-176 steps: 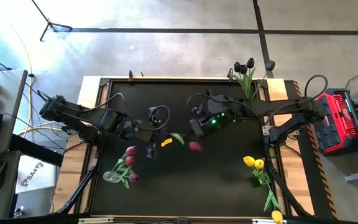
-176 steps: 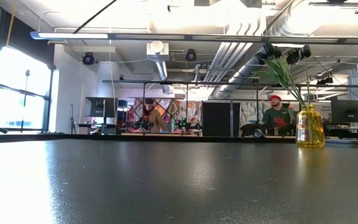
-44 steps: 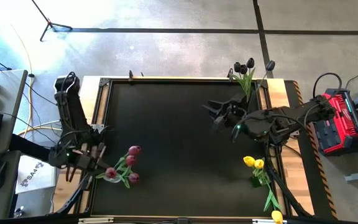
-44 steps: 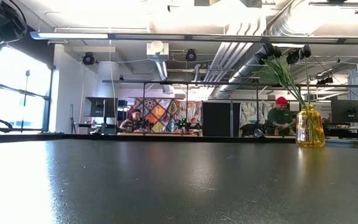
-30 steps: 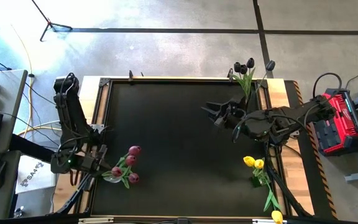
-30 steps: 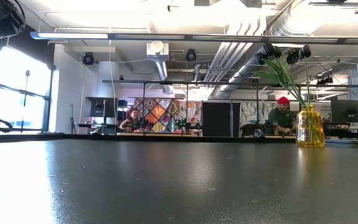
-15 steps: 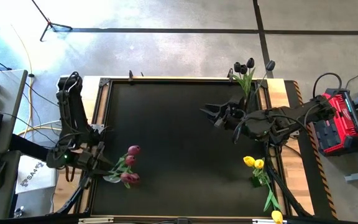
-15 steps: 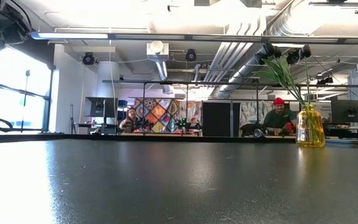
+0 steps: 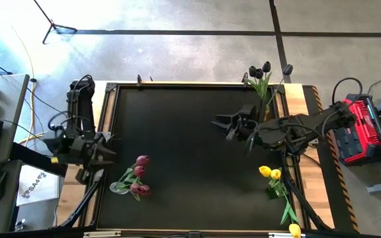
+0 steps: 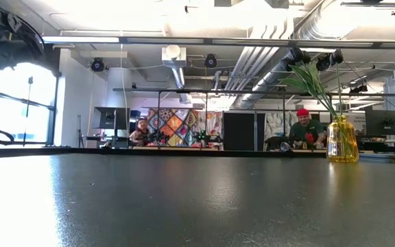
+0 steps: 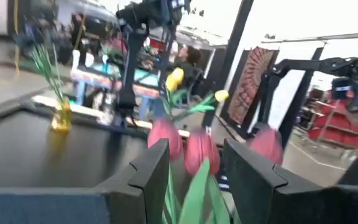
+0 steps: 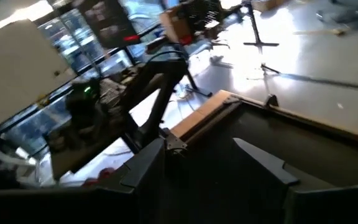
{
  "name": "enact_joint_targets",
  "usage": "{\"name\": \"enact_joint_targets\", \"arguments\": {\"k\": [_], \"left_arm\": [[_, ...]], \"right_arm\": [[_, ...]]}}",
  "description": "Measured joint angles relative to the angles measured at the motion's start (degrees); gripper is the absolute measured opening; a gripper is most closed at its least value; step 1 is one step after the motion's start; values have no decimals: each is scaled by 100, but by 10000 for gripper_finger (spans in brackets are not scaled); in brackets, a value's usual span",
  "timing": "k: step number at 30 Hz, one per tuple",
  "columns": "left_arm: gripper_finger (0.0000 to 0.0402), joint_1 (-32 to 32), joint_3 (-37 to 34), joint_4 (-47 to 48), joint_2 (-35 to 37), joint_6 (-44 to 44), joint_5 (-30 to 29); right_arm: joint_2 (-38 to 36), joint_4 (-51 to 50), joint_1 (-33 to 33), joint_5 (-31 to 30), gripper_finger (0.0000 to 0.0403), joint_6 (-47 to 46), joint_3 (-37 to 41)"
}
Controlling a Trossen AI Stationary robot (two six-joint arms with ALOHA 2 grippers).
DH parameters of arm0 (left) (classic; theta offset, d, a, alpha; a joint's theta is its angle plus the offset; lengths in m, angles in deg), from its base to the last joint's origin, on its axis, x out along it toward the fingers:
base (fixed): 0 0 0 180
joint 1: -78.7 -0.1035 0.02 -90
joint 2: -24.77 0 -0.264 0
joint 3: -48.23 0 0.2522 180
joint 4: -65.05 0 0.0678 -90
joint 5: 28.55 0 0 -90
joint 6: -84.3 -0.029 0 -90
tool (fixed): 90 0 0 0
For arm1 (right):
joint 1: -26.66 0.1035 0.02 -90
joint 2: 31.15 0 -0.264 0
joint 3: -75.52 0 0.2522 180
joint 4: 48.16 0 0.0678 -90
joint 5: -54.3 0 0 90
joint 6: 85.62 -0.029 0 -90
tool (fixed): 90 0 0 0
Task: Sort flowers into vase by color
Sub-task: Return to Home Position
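Note:
Three or more pink tulips (image 9: 139,170) stand by their stems in a clear vase (image 9: 118,188) at the table's near left; the left wrist view shows their heads (image 11: 197,149) just past my fingers. My left gripper (image 9: 106,154) hangs open beside them, toward the far left, touching nothing. Dark purple tulips (image 9: 260,70) stand in a yellow glass vase (image 10: 341,140) at the far right. Yellow tulips (image 9: 268,173) stand at the near right. My right gripper (image 9: 221,123) hovers open over the table's right half, holding nothing.
One yellow tulip (image 9: 295,230) leans out toward the table's near right corner. The black tabletop (image 9: 190,165) lies bare between the three bunches. A red case (image 9: 359,129) stands off the table's right side. People are at work in the room behind (image 10: 307,130).
My left gripper has opened and let go of a pink tulip, then risen and drawn back toward the table's far left. The freed tulip has dropped in among the other pink ones, and its head now leans toward the right.

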Motion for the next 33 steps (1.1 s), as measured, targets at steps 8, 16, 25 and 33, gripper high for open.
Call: {"name": "enact_joint_targets", "arguments": {"k": [8, 16, 25, 33], "left_arm": [[109, -147, 573, -392, -63, -999, -178], [59, -731, 792, -340, -23, -987, 173], [13, -1578, 792, 249, 66, -200, 717], [0, -3119, 792, 1558, -179, 1772, 1967]], "right_arm": [[-252, -148, 247, 249, 96, 984, -4], [-421, -817, 449, 793, 12, 970, -4], [-558, -1337, 367, 983, 1, 2813, -4], [-1430, -1203, -164, 1950, 0, 3568, -4]]}}
